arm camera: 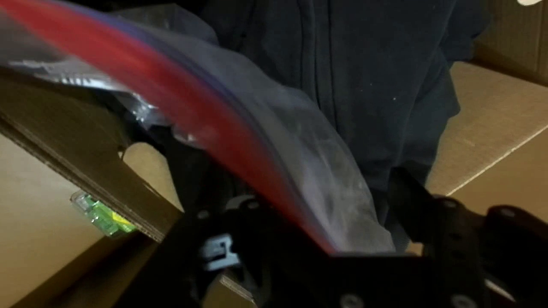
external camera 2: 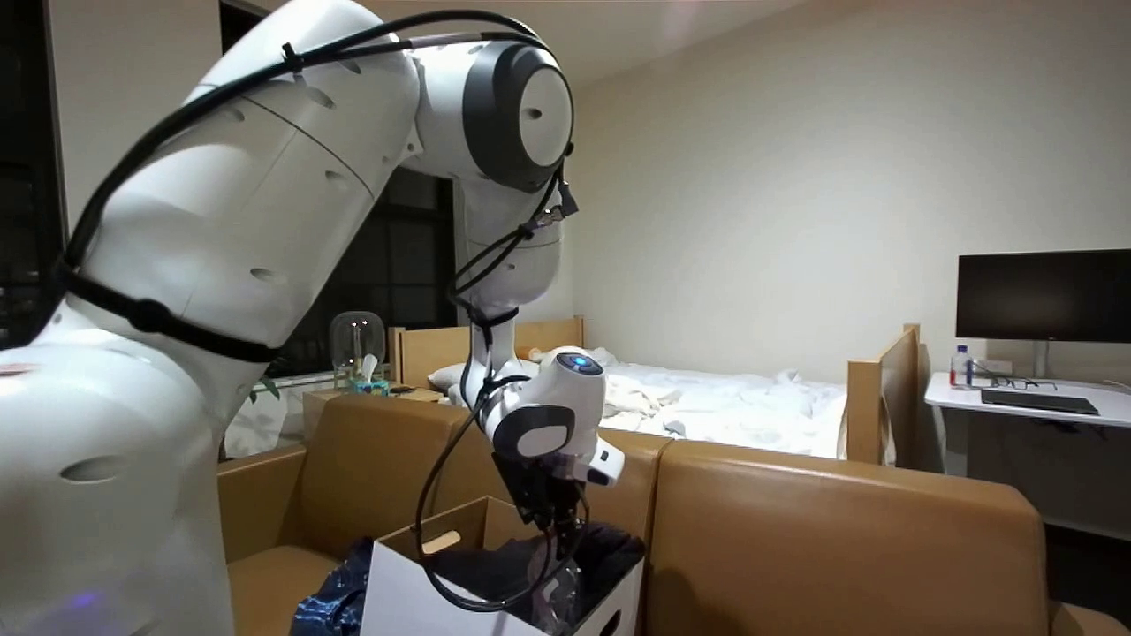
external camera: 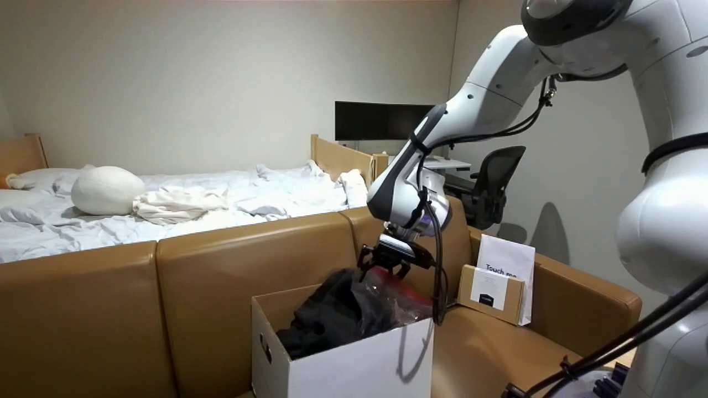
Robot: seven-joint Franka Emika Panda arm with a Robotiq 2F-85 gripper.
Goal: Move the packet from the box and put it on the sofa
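Note:
The packet is clear crinkly plastic with a red strip. It lies on top of black fabric in the white box, at the box's right side. The packet and box also show in an exterior view. In the wrist view the packet runs across from upper left down between the fingers. My gripper is open just above it, fingers apart on either side. The left finger is partly hidden behind the red strip; the right finger stands apart from the plastic. The tan sofa holds the box.
Black fabric fills the box. A cardboard box and a white paper bag lean at the sofa's arm. A dark blue shiny bag lies beside the box. A small green item lies outside the box wall.

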